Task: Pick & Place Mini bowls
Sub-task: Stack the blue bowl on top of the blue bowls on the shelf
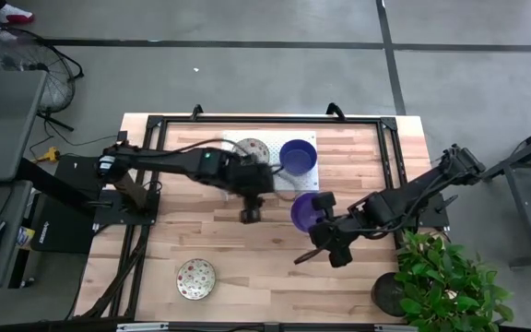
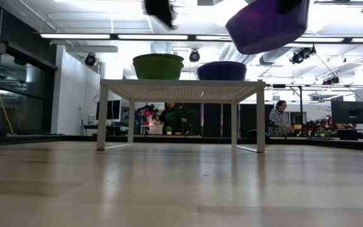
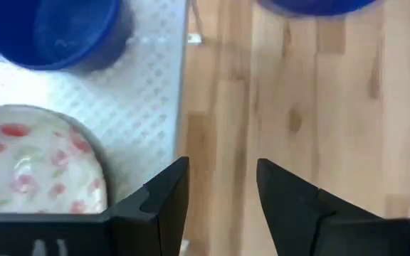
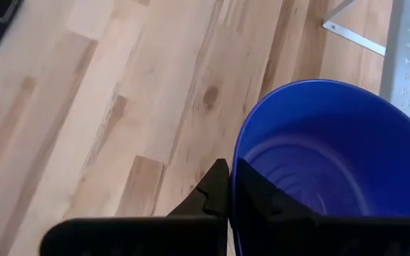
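Note:
My right gripper (image 1: 319,219) is shut on a deep blue mini bowl (image 1: 304,210), which hangs high over the table in the low view (image 2: 266,25). My left gripper (image 1: 250,214) is open and holds nothing. It hovers above bare wood just off the near edge of the white perforated rack (image 1: 279,180). A cream speckled bowl (image 1: 252,148) and a second blue bowl (image 1: 298,155) stand upright on the rack, and the left wrist view shows both, cream (image 3: 34,160) and blue (image 3: 52,32). Another cream bowl (image 1: 195,278) sits on the table near its near edge. My right gripper pinches the blue bowl's rim (image 4: 235,160), with one finger (image 4: 212,195) outside the wall and the other (image 4: 265,199) inside. The fingers slant down from the table's near-right side. The bowl is lifted clear and tilted (image 2: 266,25).
A black frame rail (image 1: 390,148) runs around the table. A potted plant (image 1: 445,277) stands at the near right corner. Bare wood lies between the rack and the near cream bowl. People (image 2: 279,116) are in the room beyond the table.

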{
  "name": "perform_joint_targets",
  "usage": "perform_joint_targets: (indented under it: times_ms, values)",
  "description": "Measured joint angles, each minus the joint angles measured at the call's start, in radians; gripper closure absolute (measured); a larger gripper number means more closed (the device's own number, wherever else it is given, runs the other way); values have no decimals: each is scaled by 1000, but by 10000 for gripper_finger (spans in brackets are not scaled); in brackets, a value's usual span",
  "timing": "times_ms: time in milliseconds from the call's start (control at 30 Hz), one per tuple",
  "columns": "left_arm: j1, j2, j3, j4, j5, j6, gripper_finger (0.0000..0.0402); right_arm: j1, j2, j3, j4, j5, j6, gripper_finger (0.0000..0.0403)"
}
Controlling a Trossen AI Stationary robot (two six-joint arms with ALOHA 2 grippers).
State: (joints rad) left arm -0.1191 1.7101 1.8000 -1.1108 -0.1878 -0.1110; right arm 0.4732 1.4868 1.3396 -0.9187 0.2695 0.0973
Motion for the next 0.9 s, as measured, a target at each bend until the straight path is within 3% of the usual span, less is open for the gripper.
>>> perform_joint_targets:
  times_ms: [233,600,900]
  values:
    - [-73,-52,5,-61,-117,28,241,12,-4,0,4,11,43,402]
    - [-71,-66,6,-69,-132,176,241,-12,-4,7,32,13,104,402]
    - [-71,-147,4,-79,-109,296,241,-98,-6,142,18,44,53,403]
